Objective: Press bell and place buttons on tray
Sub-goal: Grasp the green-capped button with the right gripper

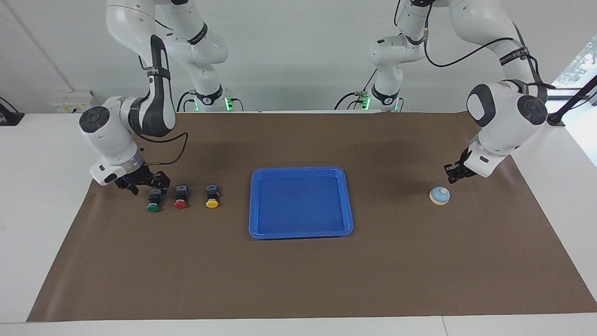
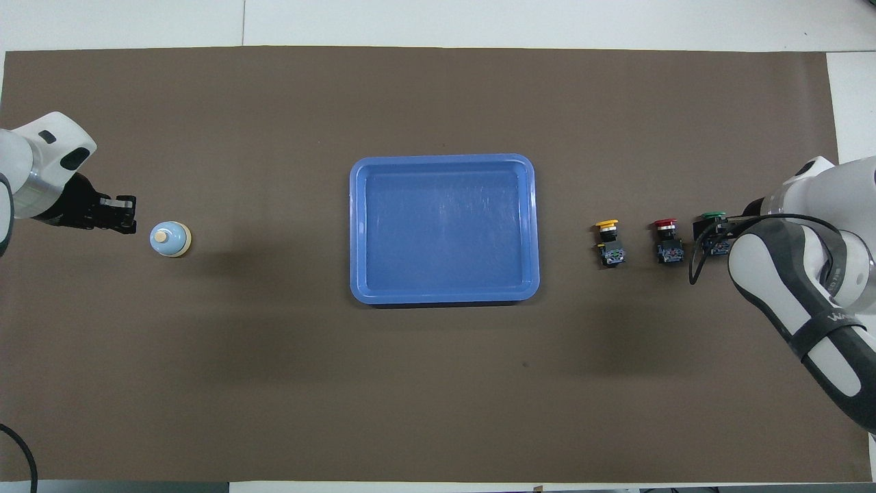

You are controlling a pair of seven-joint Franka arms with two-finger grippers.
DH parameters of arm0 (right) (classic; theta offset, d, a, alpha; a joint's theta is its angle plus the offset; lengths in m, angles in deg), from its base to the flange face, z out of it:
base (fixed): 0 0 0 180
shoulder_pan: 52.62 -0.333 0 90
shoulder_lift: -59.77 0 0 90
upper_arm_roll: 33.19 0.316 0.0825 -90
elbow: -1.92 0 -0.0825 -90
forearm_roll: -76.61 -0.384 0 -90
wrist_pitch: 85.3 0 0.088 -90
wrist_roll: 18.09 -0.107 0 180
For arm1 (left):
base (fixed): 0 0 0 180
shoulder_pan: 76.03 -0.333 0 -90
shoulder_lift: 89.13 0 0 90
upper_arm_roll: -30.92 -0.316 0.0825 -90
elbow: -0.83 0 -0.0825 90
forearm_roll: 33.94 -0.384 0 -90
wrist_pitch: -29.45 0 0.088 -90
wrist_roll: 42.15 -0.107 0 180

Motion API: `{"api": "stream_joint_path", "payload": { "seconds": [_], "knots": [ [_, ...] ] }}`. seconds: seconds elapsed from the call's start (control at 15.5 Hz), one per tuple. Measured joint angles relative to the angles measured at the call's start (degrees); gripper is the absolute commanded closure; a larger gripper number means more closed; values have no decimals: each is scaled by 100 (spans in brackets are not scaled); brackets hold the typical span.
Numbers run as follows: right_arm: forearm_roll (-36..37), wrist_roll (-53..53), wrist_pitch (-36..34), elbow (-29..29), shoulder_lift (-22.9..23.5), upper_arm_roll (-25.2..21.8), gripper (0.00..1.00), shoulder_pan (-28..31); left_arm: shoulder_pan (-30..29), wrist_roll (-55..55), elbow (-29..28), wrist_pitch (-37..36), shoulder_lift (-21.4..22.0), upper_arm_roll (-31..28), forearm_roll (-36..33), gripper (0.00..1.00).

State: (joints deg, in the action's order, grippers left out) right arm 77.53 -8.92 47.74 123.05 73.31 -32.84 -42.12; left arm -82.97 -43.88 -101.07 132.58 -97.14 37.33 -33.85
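Note:
The blue tray point(image 1: 254, 205) lies at the middle of the brown mat and holds nothing; it also shows in the overhead view point(image 2: 356, 226). Three buttons lie in a row toward the right arm's end: yellow point(image 1: 212, 196) point(image 2: 608, 236) nearest the tray, then red point(image 1: 180, 197) point(image 2: 666, 236), then green point(image 1: 154, 201) point(image 2: 712, 218). My right gripper point(image 1: 149, 184) point(image 2: 715, 236) is open and low at the green button's black body; I cannot tell whether it touches. The bell point(image 1: 440, 195) point(image 2: 170, 239) stands toward the left arm's end. My left gripper point(image 1: 452, 176) point(image 2: 124, 214) hangs just beside it, apart from it.
The brown mat point(image 1: 298, 280) covers most of the white table. The right arm's forearm and cable point(image 2: 807, 308) hang over the mat's end by the buttons.

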Motion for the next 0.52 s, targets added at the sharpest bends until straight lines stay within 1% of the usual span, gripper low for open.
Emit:
{"api": "stream_joint_path", "payload": {
  "seconds": [0.06,0.13,0.19,0.39,0.45,0.52],
  "knots": [
    [0,21,14,26,24,0,8,23,37,4,42,-57,93,5,0,0],
    [0,42,25,51,39,-1,24,48,65,7,58,-101,214,6,0,0],
    [0,55,28,66,47,-1,43,67,70,8,63,-157,338,9,0,0],
    [0,59,28,74,47,-1,92,85,70,8,63,-286,615,9,0,0],
    [0,59,28,74,46,0,100,85,75,8,63,-326,652,16,0,0],
    [0,59,28,75,46,0,100,85,86,8,62,-341,666,24,0,0]
  ]
}}
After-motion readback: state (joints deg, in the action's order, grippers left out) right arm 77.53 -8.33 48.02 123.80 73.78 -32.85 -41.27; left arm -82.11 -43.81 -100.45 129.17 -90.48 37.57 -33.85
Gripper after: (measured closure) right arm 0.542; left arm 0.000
